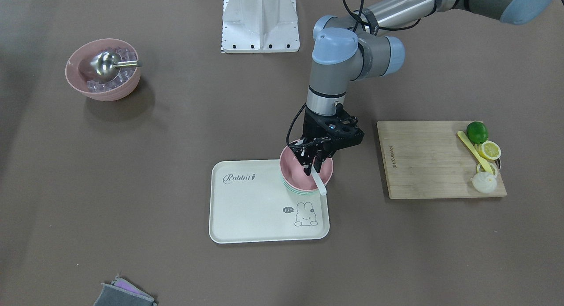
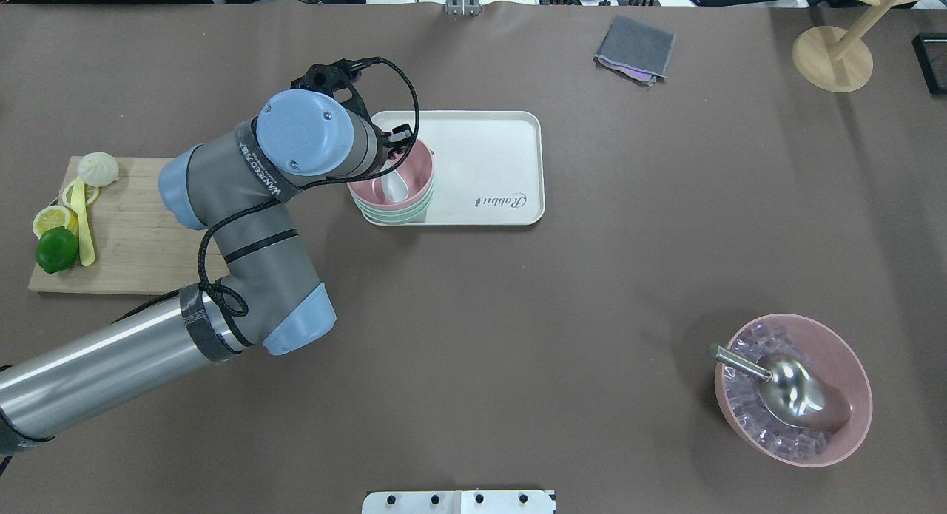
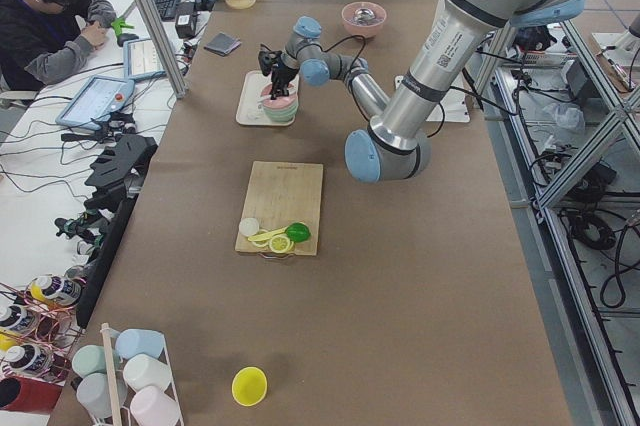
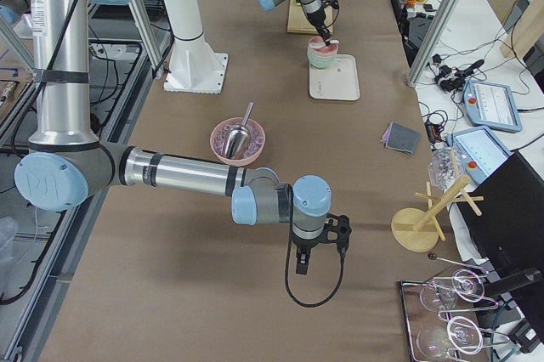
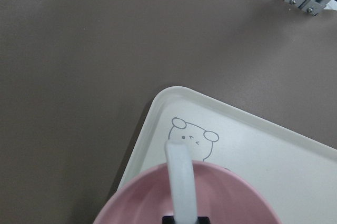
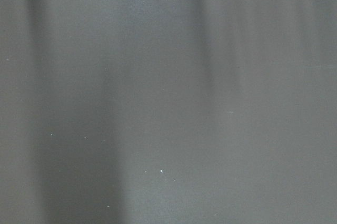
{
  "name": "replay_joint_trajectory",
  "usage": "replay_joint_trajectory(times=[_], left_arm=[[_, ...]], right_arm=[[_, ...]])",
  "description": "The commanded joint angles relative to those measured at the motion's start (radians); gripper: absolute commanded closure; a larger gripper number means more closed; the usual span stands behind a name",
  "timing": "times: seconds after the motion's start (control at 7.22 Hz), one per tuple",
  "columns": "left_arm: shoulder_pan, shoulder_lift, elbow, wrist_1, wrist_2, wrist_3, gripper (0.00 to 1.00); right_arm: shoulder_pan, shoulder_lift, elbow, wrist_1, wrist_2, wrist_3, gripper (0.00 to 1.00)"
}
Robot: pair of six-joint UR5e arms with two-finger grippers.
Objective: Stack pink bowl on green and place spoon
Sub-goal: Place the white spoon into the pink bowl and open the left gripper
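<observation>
A pink bowl (image 1: 292, 167) sits nested on top of green bowls (image 1: 300, 192) at the corner of a white rabbit tray (image 1: 246, 209). My left gripper (image 1: 313, 163) is right over the pink bowl and shut on a white spoon (image 1: 320, 183). The spoon's head lies inside the bowl in the overhead view (image 2: 396, 189), and its other end slants out over the rim. The left wrist view shows the spoon (image 5: 181, 182) above the pink bowl (image 5: 142, 205). My right gripper (image 4: 302, 267) hangs low over bare table, far from the tray; I cannot tell if it is open or shut.
A large pink bowl (image 1: 103, 70) with ice cubes and a metal scoop stands far off. A wooden cutting board (image 1: 423, 165) holds a lime, lemon slices and a yellow-green stalk. A grey cloth (image 1: 123, 295) and a wooden stand (image 2: 832, 59) lie at the table's far edge.
</observation>
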Motion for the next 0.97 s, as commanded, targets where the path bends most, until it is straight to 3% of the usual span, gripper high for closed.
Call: replay_joint_trajectory(times=[0.0, 0.28, 0.42, 0.55, 0.83], left_arm=[[-0.001, 0.001, -0.005, 0.0, 0.001, 0.033, 0.02], [-0.047, 0.013, -0.057, 0.023, -0.028, 0.21, 0.02], [-0.122, 0.039, -0.081, 0.087, -0.161, 0.346, 0.02], [-0.208, 0.111, -0.138, 0.119, -0.278, 0.551, 0.01], [-0.405, 0.246, -0.157, 0.158, -0.476, 0.97, 0.01]], right_arm=[[0.0, 0.002, -0.001, 0.0, 0.0, 0.001, 0.0], [0.0, -0.001, -0.003, 0.0, -0.003, 0.001, 0.0], [0.0, -0.007, -0.003, 0.0, -0.026, 0.001, 0.0], [0.0, -0.012, -0.003, 0.0, -0.044, 0.001, 0.0], [0.0, -0.02, -0.001, 0.0, -0.044, 0.001, 0.0]])
